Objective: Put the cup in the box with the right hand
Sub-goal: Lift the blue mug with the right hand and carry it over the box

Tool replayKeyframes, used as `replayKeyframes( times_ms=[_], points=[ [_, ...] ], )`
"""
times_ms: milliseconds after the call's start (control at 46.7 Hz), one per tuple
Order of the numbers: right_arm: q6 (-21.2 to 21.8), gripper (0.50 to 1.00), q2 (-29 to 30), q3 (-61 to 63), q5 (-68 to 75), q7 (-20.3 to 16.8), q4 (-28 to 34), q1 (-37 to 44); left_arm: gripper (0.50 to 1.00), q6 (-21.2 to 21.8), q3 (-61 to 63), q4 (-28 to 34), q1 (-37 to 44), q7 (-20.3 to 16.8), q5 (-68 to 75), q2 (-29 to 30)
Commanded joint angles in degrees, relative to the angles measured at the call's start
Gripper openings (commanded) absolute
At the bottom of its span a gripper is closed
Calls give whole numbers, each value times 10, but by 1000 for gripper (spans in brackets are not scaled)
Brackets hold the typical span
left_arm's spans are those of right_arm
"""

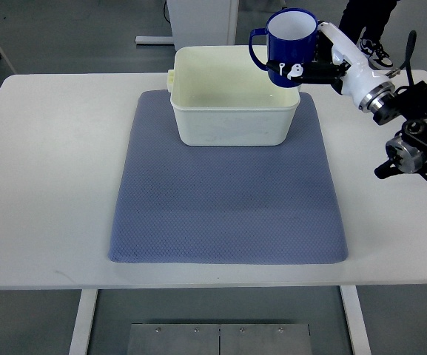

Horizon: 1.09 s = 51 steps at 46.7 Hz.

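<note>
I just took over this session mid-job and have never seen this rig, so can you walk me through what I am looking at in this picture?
There is only one picture, taken by a camera that looks steeply down from the robot's own side of the work. The white and black arm coming in from the right edge is the robot's right arm, and its robot hand is closed around a blue cup with a white inside. The cup is upright, its handle pointing to the picture's left, and it hangs over the far right corner of a cream plastic box. The box looks empty. It stands on the far part of a blue-grey mat, which lies on a white table. The left arm does not show. At the top right, a person's shoes stand on the floor beyond the table.
</note>
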Motion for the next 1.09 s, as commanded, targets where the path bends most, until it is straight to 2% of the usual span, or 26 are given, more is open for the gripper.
replayKeyframes(
  times_ms=[0, 214, 428, 535, 856, 1070],
  points=[
    [-15, 500, 20, 1, 0, -10, -33, 8, 1000, 0, 0, 0, 0, 0, 0, 0],
    [-28, 500, 63, 9, 0, -35, -85, 22, 1000, 0, 0, 0, 0, 0, 0, 0],
    [-28, 500, 128, 6, -1, -37, -174, 43, 1000, 0, 0, 0, 0, 0, 0, 0],
    [-28, 500, 150, 3, -1, -37, -200, 43, 1000, 0, 0, 0, 0, 0, 0, 0],
    [-28, 500, 190, -4, -1, -30, -249, 38, 1000, 0, 0, 0, 0, 0, 0, 0],
    [-28, 500, 192, -4, -1, -30, -252, 37, 1000, 0, 0, 0, 0, 0, 0, 0]
  ],
)
